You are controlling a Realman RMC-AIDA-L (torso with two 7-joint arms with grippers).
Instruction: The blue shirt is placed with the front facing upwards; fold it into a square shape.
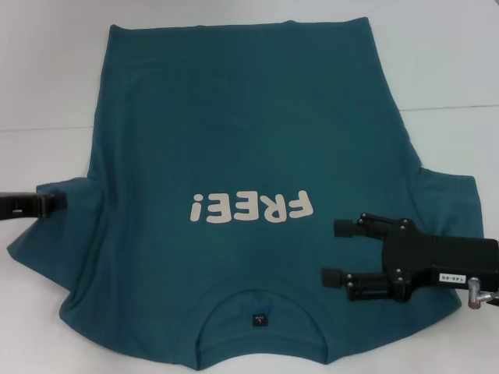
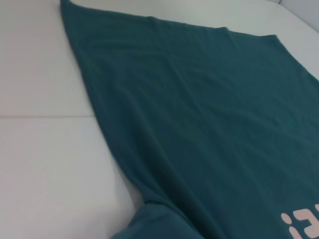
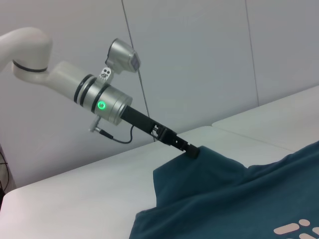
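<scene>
The blue shirt (image 1: 234, 140) is soft and limp; my right claw (image 1: 334, 253), lower right, hovers released, my left claw (image 1: 54, 201) touches the left sleeve, grip unclear, so I would pinch the sleeve seams.

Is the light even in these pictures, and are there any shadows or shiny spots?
Head view: soft, even light, the blue shirt matte, only a faint shadow beneath the right gripper. Left wrist view: gentle shading along the cloth's wrinkles, no glare. Right wrist view: a green lamp glows on the left arm, whose left gripper meets the sleeve.
</scene>
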